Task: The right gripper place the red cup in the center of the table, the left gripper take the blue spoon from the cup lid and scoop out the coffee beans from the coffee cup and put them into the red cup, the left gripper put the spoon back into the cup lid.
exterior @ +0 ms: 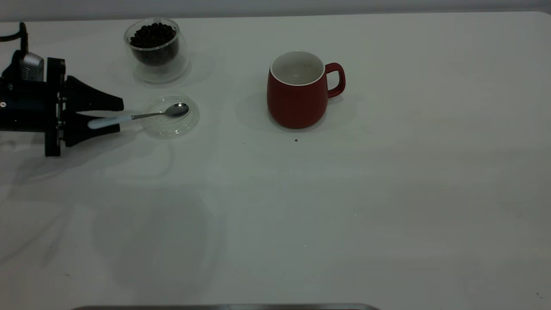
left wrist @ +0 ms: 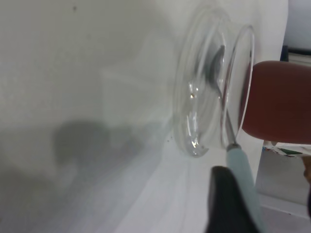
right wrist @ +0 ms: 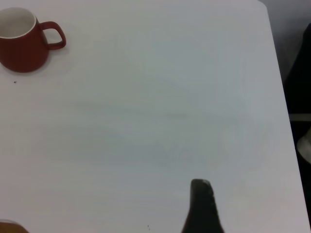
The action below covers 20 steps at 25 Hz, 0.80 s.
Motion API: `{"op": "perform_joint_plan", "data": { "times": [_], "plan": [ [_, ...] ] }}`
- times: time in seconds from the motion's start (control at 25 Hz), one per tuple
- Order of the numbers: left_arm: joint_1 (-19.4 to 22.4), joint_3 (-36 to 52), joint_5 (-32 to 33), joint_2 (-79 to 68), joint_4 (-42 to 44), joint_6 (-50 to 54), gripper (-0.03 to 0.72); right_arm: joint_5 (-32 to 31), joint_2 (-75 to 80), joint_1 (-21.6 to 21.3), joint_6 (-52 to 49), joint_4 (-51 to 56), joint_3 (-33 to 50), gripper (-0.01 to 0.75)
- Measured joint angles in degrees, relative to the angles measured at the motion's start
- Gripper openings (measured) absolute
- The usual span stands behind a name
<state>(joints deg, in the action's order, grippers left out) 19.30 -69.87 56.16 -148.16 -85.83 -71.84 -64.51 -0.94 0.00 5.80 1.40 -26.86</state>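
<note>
The red cup (exterior: 295, 97) stands upright near the middle of the table (exterior: 344, 206), handle to the right; it also shows in the right wrist view (right wrist: 22, 48) and the left wrist view (left wrist: 277, 102). The coffee cup (exterior: 157, 49), full of coffee beans (exterior: 153, 36), stands at the back left. The blue spoon (exterior: 146, 115) lies with its bowl in the cup lid (exterior: 191, 122), its handle sticking out left. My left gripper (exterior: 120, 116) is open, its fingers either side of the handle (left wrist: 240, 167). My right gripper (right wrist: 201, 204) hangs over bare table, far from the cup.
A tiny dark speck (exterior: 296, 140) lies just in front of the red cup. A grey strip (exterior: 224, 307) runs along the table's front edge. The table's right edge (right wrist: 279, 97) shows in the right wrist view.
</note>
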Motion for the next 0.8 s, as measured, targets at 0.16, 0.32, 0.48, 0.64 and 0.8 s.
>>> {"op": "perform_joint_plan", "data": {
  "times": [0.16,0.32,0.48,0.64,0.8],
  "plan": [
    [1.74,-3.19,-0.22,0.00,4.63,0.11,0.617,0.00,0.00,0.00,0.00,0.00,0.00,0.590],
    [4.51,-9.11,-0.54,0.99,12.86,5.39,0.631,0.00,0.00,0.00,0.00,0.00,0.00,0.590],
    [5.61,-16.57,-0.44,5.32,23.82,14.39,0.623,0.00,0.00,0.00,0.00,0.00,0.00,0.590],
    [5.03,-24.43,3.33,11.40,40.33,28.08,0.610,0.00,0.00,0.00,0.00,0.00,0.00,0.590],
    [3.33,-30.97,10.15,18.03,56.41,41.01,0.600,0.00,0.00,0.00,0.00,0.00,0.00,0.590]
  ]
}}
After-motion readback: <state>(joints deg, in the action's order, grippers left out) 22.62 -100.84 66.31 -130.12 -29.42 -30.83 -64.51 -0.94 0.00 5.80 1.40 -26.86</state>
